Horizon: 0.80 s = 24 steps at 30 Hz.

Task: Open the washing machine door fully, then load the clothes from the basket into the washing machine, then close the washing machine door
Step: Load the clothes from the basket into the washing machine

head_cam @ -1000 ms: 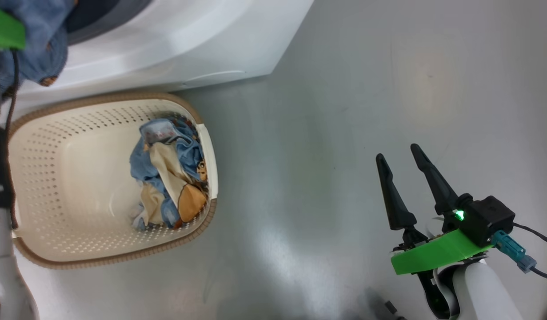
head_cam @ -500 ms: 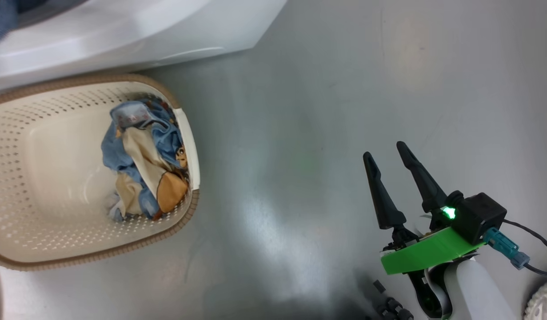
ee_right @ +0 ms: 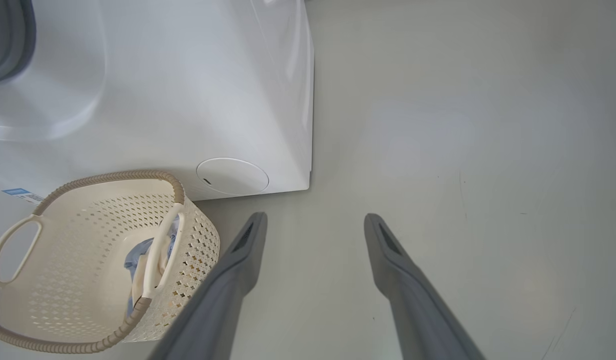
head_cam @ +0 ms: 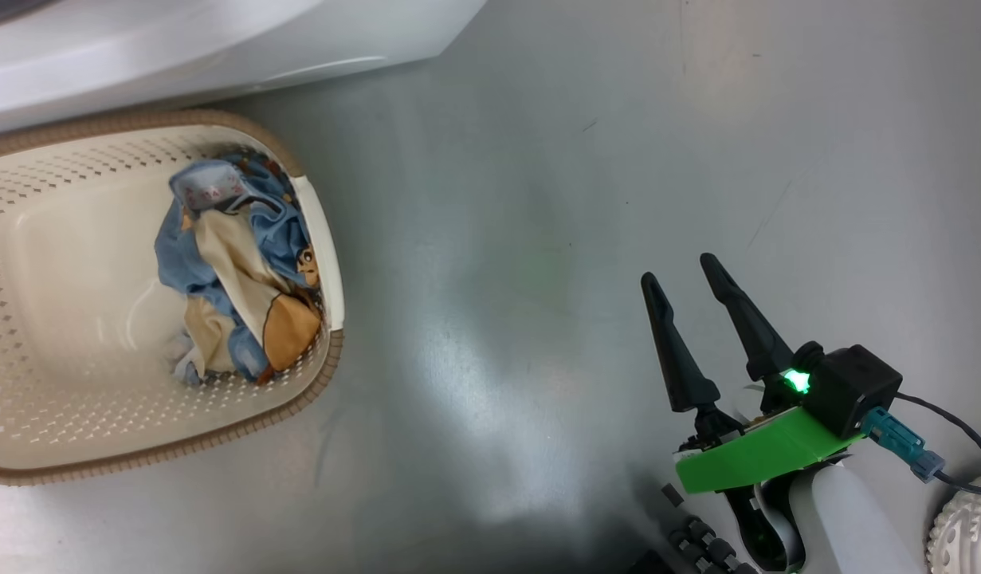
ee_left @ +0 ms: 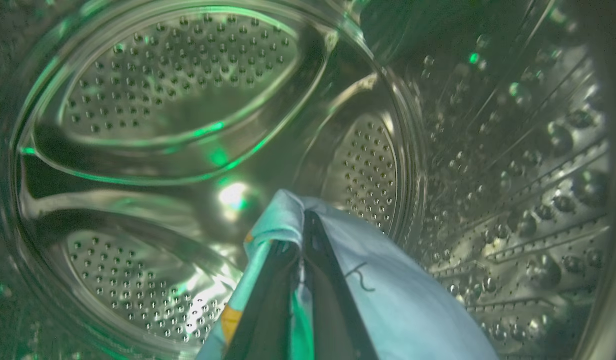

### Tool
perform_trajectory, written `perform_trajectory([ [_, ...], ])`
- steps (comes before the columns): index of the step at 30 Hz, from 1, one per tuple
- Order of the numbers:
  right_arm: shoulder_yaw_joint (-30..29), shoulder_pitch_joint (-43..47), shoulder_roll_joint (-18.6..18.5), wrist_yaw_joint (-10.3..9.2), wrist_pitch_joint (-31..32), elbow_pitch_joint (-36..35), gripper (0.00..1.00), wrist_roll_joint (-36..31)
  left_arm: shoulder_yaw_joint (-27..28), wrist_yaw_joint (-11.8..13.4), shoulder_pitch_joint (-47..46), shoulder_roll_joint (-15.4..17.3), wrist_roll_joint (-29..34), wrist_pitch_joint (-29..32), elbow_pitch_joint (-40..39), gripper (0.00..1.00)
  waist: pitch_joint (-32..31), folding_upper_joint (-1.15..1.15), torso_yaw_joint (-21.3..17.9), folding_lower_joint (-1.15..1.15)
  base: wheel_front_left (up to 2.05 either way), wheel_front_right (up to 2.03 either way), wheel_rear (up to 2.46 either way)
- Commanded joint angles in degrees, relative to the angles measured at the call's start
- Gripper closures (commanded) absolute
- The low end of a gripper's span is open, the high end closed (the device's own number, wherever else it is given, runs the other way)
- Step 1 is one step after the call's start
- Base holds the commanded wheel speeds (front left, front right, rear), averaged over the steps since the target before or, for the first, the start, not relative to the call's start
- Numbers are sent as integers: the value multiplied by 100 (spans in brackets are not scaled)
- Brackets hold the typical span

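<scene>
In the left wrist view my left gripper [ee_left: 303,220] is shut on a light-blue garment [ee_left: 388,300] and reaches inside the steel perforated drum [ee_left: 177,80] of the washing machine [head_cam: 219,40]. The cream basket [head_cam: 76,319] sits on the floor before the machine's white front and holds a crumpled pile of blue and cream clothes [head_cam: 235,279]. My right gripper [head_cam: 680,268] hangs open over bare floor, well to the right of the basket; its wrist view shows its fingers [ee_right: 247,245] apart, with the basket [ee_right: 77,280] at lower left. The door is out of view.
Grey glossy floor [head_cam: 578,159] stretches right of the machine and basket. The machine's lower front panel has a round cover [ee_right: 232,176] close above the basket. A pale ridged wheel [head_cam: 968,526] shows at the head view's bottom right corner.
The head camera has swung right, so basket and machine slid left in its view. The left arm and the blue garment it held have left that view. The right gripper stays open.
</scene>
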Motion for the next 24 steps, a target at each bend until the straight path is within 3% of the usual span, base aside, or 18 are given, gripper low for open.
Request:
perform_trajectory([
  [1, 127, 52, -8, 35, -27, -129, 0, 3, 109, 55, 145, 272, 60, -28, -278, 100, 9, 0, 12, 0, 0, 0, 0],
  [7, 133, 33, -8, 35, -27, -89, 0, -11, 202, 38, 493, 189, -33, -28, -23, 100, -33, 0, 80, 0, 0, 0, 0],
  [16, 128, 20, -8, 35, -27, -31, 0, -7, 271, 16, 434, 131, -138, -28, 1033, 100, -85, 0, 112, 0, 0, 0, 0],
  [17, 125, 27, -8, 35, -27, -20, 0, -8, 275, 12, 392, 126, -152, -28, 1146, 77, -95, 0, 115, 0, 0, 0, 0],
  [18, 120, 29, -8, 35, -27, -13, 0, -4, 246, 11, 352, 140, -121, -28, 1224, 15, -101, 0, 119, 0, 0, 0, 0],
  [19, 112, 28, -8, 35, -27, -7, 0, 2, 253, 9, 329, 121, -148, -28, 1360, 0, -109, 0, 124, 0, 0, 0, 0],
  [24, 77, 12, -8, 35, -27, 9, 0, 23, 219, -31, 243, 58, -232, -28, 1998, 0, -167, 0, 163, 0, 0, 0, 0],
])
